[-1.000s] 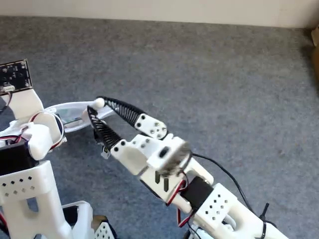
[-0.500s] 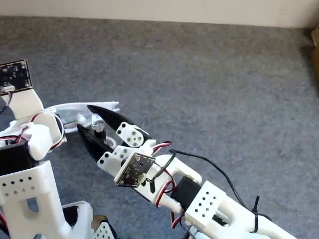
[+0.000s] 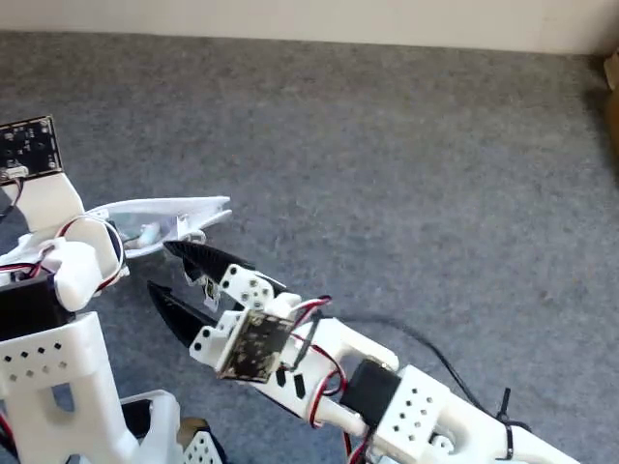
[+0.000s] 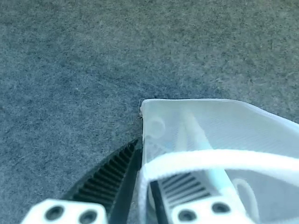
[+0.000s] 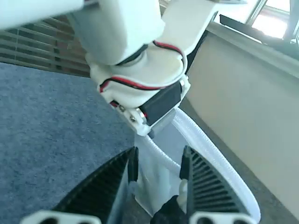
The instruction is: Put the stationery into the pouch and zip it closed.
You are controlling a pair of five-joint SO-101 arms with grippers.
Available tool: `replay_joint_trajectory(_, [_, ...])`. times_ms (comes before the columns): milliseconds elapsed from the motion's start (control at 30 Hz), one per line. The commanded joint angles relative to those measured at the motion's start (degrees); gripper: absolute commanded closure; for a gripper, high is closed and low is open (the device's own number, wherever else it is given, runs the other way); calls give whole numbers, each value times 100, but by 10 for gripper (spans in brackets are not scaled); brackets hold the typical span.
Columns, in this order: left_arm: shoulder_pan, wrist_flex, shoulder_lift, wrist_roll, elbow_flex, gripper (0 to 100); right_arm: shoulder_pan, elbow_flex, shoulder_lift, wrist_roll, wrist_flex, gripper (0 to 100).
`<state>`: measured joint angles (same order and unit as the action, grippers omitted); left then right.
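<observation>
A translucent white pouch hangs above the grey carpet at the left, and my left gripper is shut on its rim. Through the pouch wall I see a pale pen-like stick and a small round piece. My right gripper sits just in front of the pouch with its black fingers spread and nothing held. In the right wrist view the pouch's lower end hangs between the two open fingers, below the left arm's white wrist.
Grey carpet covers the surface, with free room to the right and toward the back. A pale wall runs along the far edge. The left arm's white base fills the near left corner.
My right gripper has drawn back from the pouch's mouth toward the front and rolled over, fingers still apart. The small white ball seen at its fingertips a second ago is gone from them.
</observation>
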<state>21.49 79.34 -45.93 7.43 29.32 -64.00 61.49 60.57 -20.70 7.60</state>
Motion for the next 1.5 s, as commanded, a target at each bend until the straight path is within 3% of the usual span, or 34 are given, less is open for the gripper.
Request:
replay_joint_trajectory(0, [57, -114, 84, -53, 75, 992, -75, -101, 330, 554, 110, 920])
replay_joint_trajectory(133, [57, -105, 84, -53, 75, 992, -57, -330, 84, 571, -251, 995])
replay_joint_trajectory(333, [66, -88, 84, -53, 75, 992, 119, -295, -110, 615, -409, 994])
replay_joint_trajectory(400, [66, -88, 84, -53, 75, 992, 215, -295, -110, 985, -391, 994])
replay_joint_trajectory(567, [66, -88, 75, -53, 75, 992, 338, -699, -84, 1336, 796, 981])
replay_joint_trajectory(700, [66, -88, 75, -53, 75, 992, 321, -1130, 198, 1459, 1877, 909])
replay_joint_trajectory(800, [66, -88, 75, -53, 75, 992, 321, -1235, 479, 2022, 2273, 867])
replay_joint_trajectory(900, [66, -88, 75, -53, 75, 992, 321, -1218, 664, 2127, 2431, 853])
replay_joint_trajectory(1033, [66, -88, 75, -53, 75, 992, 347, -998, 690, 2145, 2404, 853])
replay_joint_trajectory(1300, [66, -88, 75, -53, 75, 992, 347, 207, 681, 2145, 892, 853])
replay_joint_trajectory(1467, [66, -88, 75, -53, 75, 992, 382, 497, 673, 2145, 716, 853])
